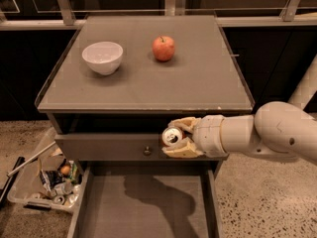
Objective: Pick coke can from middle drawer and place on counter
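White bowl [102, 57] left of apple [163, 48], well apart; clear litter bin [29, 190] on floor, lower left

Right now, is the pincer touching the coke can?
Touching. Camera view: the pincer, before the knobbed drawer front, is shut on the coke can, one finger above, one below.
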Tool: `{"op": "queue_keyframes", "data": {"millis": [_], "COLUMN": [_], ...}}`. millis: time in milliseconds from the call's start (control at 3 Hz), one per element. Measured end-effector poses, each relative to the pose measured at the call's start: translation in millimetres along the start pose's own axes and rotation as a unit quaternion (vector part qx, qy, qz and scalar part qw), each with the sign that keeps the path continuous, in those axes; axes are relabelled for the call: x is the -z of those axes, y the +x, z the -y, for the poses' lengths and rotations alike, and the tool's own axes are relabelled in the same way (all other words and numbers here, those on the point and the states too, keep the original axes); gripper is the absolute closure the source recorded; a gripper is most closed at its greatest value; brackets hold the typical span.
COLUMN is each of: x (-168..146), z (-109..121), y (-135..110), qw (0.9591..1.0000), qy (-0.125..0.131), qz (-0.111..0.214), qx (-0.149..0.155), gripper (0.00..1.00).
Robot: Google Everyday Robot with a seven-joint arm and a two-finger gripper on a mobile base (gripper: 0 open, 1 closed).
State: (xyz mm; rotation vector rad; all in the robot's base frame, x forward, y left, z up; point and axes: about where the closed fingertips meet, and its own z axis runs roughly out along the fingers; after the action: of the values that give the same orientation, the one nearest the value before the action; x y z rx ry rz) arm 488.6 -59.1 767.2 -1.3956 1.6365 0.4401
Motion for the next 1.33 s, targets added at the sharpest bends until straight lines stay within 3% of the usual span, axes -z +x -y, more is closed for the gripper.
{"op": "queue_keyframes", "data": {"millis": [333,1000,1333], "x": [3,41,55], "z": [-4,-11,9], "y": [-6,-57,-91], "qw": [1.0,0.9987,0.9967], "qy": [0.0,0.015,0.023], "qz": [0.001,0.011,0.014], "qx": [0.0,0.048,0.076], "gripper": [1.0,1.0,1.0]}}
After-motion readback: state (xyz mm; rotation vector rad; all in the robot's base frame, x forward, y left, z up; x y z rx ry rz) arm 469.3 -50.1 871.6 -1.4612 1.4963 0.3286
